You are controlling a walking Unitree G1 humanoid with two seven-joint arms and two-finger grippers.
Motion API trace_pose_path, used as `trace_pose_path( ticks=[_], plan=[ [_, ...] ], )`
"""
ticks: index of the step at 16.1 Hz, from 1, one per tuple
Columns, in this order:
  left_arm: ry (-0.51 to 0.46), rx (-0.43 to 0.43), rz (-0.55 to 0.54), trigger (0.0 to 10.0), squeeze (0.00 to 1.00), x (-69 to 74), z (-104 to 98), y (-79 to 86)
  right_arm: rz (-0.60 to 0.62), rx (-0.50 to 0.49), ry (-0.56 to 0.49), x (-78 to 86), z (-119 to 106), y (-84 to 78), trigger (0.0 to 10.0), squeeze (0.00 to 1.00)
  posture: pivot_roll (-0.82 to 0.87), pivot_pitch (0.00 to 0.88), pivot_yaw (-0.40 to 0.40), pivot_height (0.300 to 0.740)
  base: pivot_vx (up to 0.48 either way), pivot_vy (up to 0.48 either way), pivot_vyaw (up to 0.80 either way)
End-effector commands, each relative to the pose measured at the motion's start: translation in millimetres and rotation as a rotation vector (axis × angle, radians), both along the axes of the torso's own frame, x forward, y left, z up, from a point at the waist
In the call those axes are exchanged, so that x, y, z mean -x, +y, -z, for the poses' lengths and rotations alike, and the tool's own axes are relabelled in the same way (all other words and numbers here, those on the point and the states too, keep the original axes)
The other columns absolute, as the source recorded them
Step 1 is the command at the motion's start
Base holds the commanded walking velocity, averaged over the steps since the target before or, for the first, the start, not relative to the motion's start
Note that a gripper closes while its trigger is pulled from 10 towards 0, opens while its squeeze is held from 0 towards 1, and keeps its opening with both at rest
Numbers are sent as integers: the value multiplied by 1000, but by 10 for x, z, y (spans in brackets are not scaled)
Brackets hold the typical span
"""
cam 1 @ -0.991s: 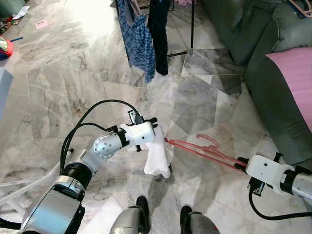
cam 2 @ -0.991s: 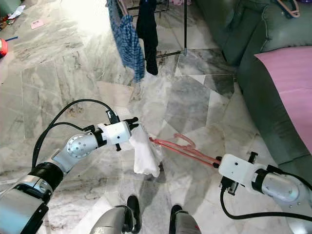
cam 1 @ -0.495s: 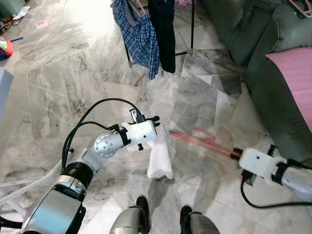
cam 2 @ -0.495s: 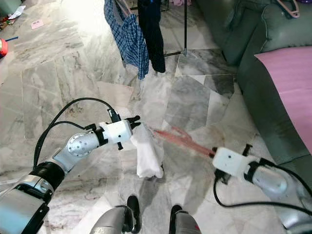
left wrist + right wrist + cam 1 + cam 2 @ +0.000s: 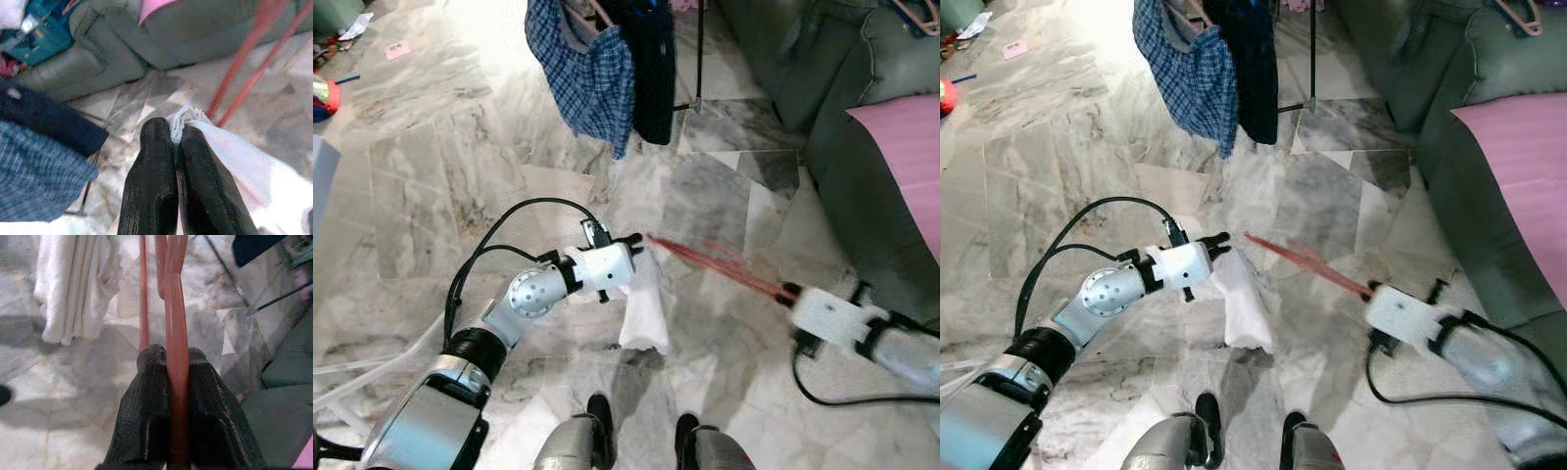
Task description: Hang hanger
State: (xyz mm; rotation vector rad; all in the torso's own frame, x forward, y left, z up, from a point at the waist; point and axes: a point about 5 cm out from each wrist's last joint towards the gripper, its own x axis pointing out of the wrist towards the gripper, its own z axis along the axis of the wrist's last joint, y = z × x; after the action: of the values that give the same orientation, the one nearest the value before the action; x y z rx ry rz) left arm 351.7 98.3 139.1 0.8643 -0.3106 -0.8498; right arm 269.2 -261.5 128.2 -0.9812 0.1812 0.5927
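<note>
A red plastic hanger (image 5: 724, 266) is held out over the marble floor, blurred by motion. My right gripper (image 5: 172, 363) is shut on one end of it, low at the right. The other end of the hanger reaches a white garment (image 5: 644, 311) that hangs down from my left gripper (image 5: 172, 133), which is shut on the garment's lace-edged rim at the centre. In the left wrist view the hanger (image 5: 247, 58) runs just beside the pinched cloth. A clothes rack (image 5: 699, 59) at the top holds a blue checked shirt (image 5: 579, 73) and a dark garment (image 5: 651, 69).
A green sofa (image 5: 832, 88) with a pink cushion (image 5: 901, 147) lines the right side. My feet (image 5: 641, 441) stand at the bottom centre. Small items lie on the floor at the far left (image 5: 325, 93). Black cables loop from both arms.
The right gripper has swung the hanger up and toward the left gripper, so its far end now meets the white garment. The camera has stayed in place.
</note>
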Motion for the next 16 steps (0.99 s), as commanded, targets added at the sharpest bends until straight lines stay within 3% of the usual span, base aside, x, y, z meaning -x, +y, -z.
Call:
trace_pose_path(
  ticks=[1,3,6,16],
  plan=[
    [20,-26,-48,10000,0,-16,66,94,-13,-15,51,104,-2,-32,10000,0,-30,314,78,740,0,0,0],
    [16,-31,-78,10000,0,-59,33,132,-27,-21,154,281,13,-87,10000,0,-40,314,78,740,0,0,0],
    [7,-26,-70,10000,0,-71,1,101,-17,-39,197,341,22,-109,10000,0,-40,314,78,740,0,0,0],
    [-3,-14,-56,10000,0,-66,-28,105,-13,-66,163,214,109,43,10000,0,-32,316,79,740,0,0,0]
  ],
)
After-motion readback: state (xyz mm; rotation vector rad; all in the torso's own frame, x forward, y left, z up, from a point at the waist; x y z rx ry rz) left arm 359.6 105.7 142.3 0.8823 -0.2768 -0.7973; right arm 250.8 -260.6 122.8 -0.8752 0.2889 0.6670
